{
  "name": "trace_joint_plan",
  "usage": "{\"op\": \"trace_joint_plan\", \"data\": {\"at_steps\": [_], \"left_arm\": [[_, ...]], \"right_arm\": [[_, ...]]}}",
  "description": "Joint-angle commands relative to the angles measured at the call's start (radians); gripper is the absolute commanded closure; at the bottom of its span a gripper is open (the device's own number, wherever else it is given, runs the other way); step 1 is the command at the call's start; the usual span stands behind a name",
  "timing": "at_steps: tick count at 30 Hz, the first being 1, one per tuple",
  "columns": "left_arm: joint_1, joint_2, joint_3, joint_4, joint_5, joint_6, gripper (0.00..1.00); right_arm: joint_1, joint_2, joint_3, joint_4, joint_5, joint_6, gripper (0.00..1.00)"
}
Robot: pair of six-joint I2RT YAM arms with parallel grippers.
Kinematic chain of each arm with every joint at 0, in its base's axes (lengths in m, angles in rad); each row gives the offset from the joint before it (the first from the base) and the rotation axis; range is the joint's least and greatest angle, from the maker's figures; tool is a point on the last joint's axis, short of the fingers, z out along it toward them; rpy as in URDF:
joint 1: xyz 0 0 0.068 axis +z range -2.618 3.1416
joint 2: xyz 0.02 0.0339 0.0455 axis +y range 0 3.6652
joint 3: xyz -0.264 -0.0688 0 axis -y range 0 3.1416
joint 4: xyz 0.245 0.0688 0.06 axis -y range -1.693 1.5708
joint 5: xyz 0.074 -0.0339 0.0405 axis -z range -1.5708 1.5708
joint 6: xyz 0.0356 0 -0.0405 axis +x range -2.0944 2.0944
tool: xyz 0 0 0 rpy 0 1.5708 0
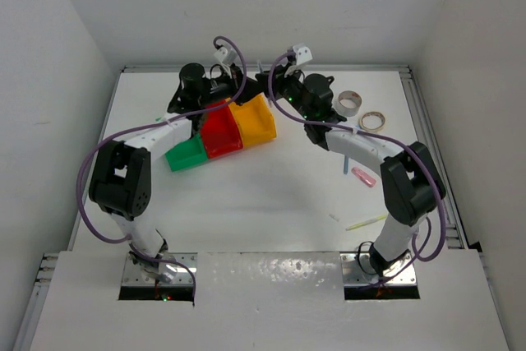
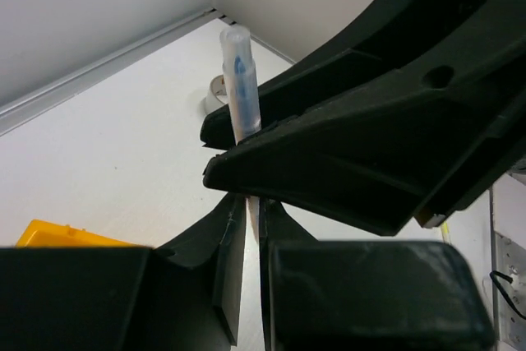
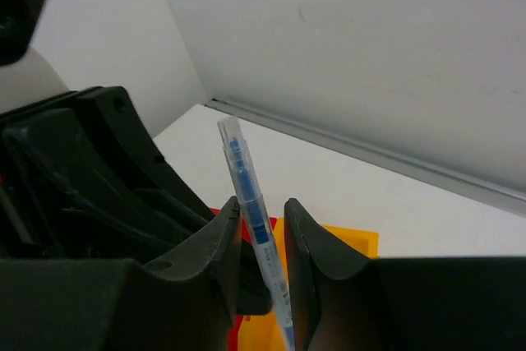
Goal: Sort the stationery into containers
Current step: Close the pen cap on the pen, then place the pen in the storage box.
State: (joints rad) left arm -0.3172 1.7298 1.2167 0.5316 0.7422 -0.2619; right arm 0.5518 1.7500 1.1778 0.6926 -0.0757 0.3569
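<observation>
Top camera: I have the left arm (image 1: 123, 178) and right arm (image 1: 407, 178) meeting above the far edge of the yellow bin (image 1: 256, 119), which sits in a row with the red bin (image 1: 220, 133) and green bin (image 1: 187, 155). The pen between them is too small to make out here. Two tape rolls (image 1: 348, 103) and a pink stick (image 1: 363, 176) lie unsorted on the worktop (image 1: 271, 195) to the right.

Left wrist: the left fingers (image 2: 230, 269) are clenched on the lower barrel of the blue pen (image 2: 240, 80), holding it upright. The right fingers (image 2: 345, 145) cross it higher up. I judge this a handover, so the right arm makes the drop.

Right wrist: the right fingers (image 3: 218, 252) stand slightly apart around the blue pen (image 3: 251, 195) with a sliver of gap showing, so I read them as not yet gripping. The pen hangs in the air over the yellow bin (image 3: 345, 240), not in any bin
</observation>
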Motion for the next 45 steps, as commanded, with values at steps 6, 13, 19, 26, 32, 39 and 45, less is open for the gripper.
{"op": "trace_joint_plan", "data": {"at_steps": [6,13,19,26,32,39,45], "left_arm": [[-0.013,-0.102,0.038,0.232,0.017,0.012,1.00],[-0.013,-0.104,0.035,0.225,0.005,0.012,1.00],[0.001,-0.116,0.027,0.187,0.026,0.030,0.91],[0.099,-0.185,-0.017,0.044,0.031,0.095,0.51],[0.179,-0.248,-0.058,-0.056,-0.021,0.124,0.51],[0.257,-0.303,-0.114,-0.120,-0.139,0.122,0.51],[0.282,-0.332,-0.160,-0.139,-0.191,0.151,0.51]], "right_arm": [[0.008,0.048,-0.021,-0.196,-0.075,-0.001,0.82],[0.000,0.040,-0.020,-0.197,-0.055,-0.016,1.00],[-0.015,0.066,0.054,-0.229,-0.044,-0.033,1.00],[-0.026,0.210,0.298,-0.386,0.007,-0.039,1.00],[-0.020,0.347,0.428,-0.410,0.057,-0.050,1.00],[-0.012,0.463,0.502,-0.444,0.132,-0.081,1.00],[0.005,0.540,0.554,-0.476,0.154,-0.113,1.00]]}}
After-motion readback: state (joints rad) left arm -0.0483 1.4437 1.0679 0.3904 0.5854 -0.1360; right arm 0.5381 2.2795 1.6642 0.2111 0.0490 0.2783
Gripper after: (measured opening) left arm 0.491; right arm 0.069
